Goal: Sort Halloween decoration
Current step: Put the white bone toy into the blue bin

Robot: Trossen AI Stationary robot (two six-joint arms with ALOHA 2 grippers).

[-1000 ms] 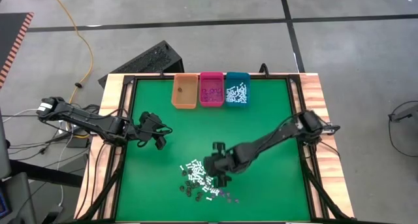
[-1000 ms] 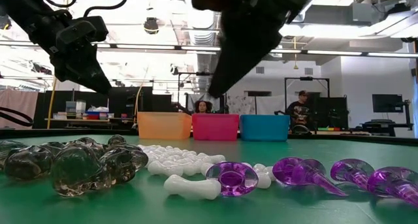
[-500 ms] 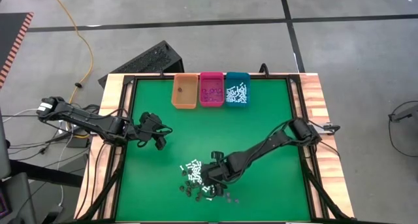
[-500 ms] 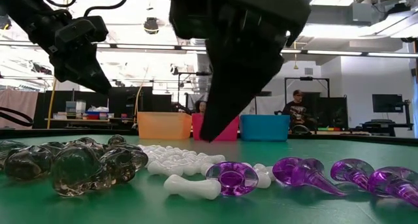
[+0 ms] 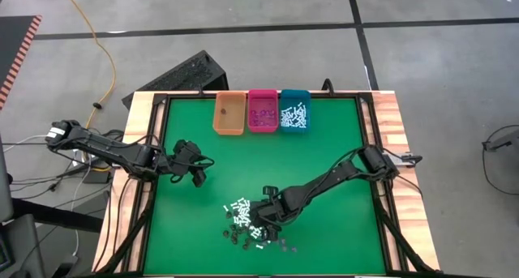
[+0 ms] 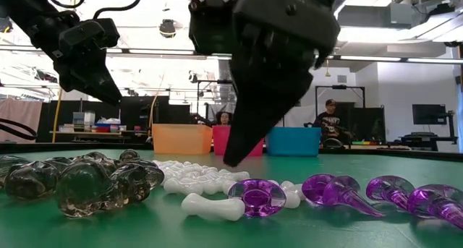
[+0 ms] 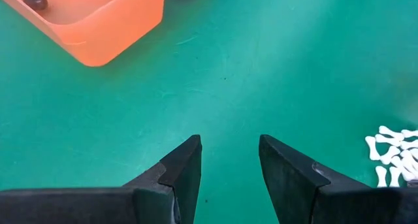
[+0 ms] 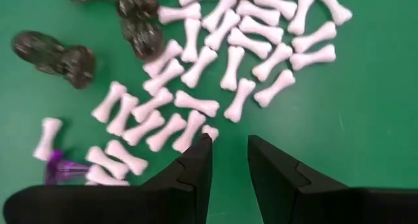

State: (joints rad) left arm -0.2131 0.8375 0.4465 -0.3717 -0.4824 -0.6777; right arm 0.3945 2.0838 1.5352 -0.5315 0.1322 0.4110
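The Halloween decoration lies as a loose pile (image 5: 247, 225) on the green mat near its near edge. It holds white bone-shaped sticks (image 8: 222, 74), dark brown-black bits (image 8: 140, 28) and purple bits (image 6: 325, 190). My right gripper (image 8: 228, 149) is open and low over the pile's right side (image 5: 261, 217), with one fingertip next to a white stick (image 8: 209, 130). In the low view it shows as a dark mass coming down to the mat (image 6: 235, 157). My left gripper (image 7: 228, 149) is open and holds nothing. It hovers over bare mat on the table's left side (image 5: 195, 168). My right gripper comes at the pile slanting down. One fingertip (image 8: 202, 145) stands right at the end of a white stick (image 8: 209, 130) that lies flat on the mat. I cannot tell whether it touches the stick. Nothing lies between the fingers.
Three bins stand in a row at the far edge: orange (image 5: 229, 114) with one dark bit inside, pink (image 5: 263, 112) with purple bits, teal (image 5: 293, 111) with white sticks. Bare green mat lies between the bins and the pile. A black frame edges the mat. People show in the room beyond.
My right gripper has come down and moved toward the near edge and the pile, with its arm stretching lower over the mat. The pieces have stayed where they were.
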